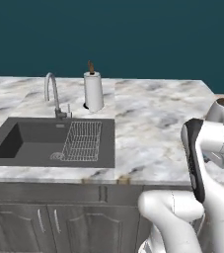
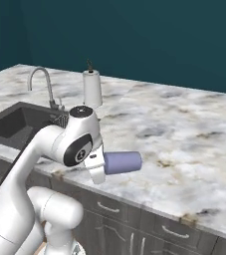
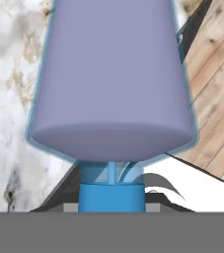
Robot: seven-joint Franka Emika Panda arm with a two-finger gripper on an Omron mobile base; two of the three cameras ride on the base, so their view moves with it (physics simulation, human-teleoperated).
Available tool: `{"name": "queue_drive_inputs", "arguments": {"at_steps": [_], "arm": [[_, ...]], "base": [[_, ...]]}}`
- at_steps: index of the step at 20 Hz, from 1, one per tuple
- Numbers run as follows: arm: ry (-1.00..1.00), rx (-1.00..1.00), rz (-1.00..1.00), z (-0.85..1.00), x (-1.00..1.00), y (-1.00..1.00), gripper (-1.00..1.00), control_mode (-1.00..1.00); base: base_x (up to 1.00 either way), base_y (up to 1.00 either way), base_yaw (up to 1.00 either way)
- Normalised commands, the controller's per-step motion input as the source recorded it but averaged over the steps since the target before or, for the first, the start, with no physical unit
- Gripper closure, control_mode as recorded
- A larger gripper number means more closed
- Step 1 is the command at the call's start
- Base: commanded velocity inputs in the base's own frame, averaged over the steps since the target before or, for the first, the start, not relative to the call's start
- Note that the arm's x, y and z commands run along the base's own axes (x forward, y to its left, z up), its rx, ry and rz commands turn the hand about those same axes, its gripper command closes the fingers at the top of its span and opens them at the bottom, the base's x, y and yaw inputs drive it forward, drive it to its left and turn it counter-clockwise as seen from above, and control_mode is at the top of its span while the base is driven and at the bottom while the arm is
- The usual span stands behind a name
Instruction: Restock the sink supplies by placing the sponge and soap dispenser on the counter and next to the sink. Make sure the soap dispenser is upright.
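- Jaws clamped on the soap dispenser (image 2: 123,162), gripping at its blue pump end.
- Bottle lies horizontal, in the air over the front edge of the counter (image 2: 184,134), right of the sink (image 2: 15,124).
- Risk: set down without rotating, it lands sideways, rolls off the edge.

worktop (image 1: 153,123): veined marble, polished | soap dispenser (image 2: 123,162): smooth matt lavender plastic | faucet (image 1: 53,94): glossy chrome | floor (image 3: 214,84): wood planks

Soap dispenser (image 2: 123,162) pump end hidden behind hand (image 2: 97,169); hand view crops bottle top.
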Motion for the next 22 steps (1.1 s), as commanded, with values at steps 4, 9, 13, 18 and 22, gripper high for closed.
{"name": "queue_drive_inputs", "arguments": {"at_steps": [4,9,13,18,22], "arm": [[0.00,0.00,0.00,0.00,0.00,0.00,1.00,1.00],[0.00,0.03,0.00,0.03,0.13,0.00,1.00,-1.00],[0.00,0.25,0.00,0.33,0.69,0.00,1.00,-1.00],[0.00,0.32,0.00,0.44,0.80,0.00,1.00,-1.00],[0.02,0.38,0.00,0.44,0.45,0.00,1.00,-1.00]], "base": [[0.24,1.00,-0.15],[0.31,0.30,0.00],[0.00,0.00,0.00],[0.00,0.00,0.00],[0.00,0.00,0.00]]}}
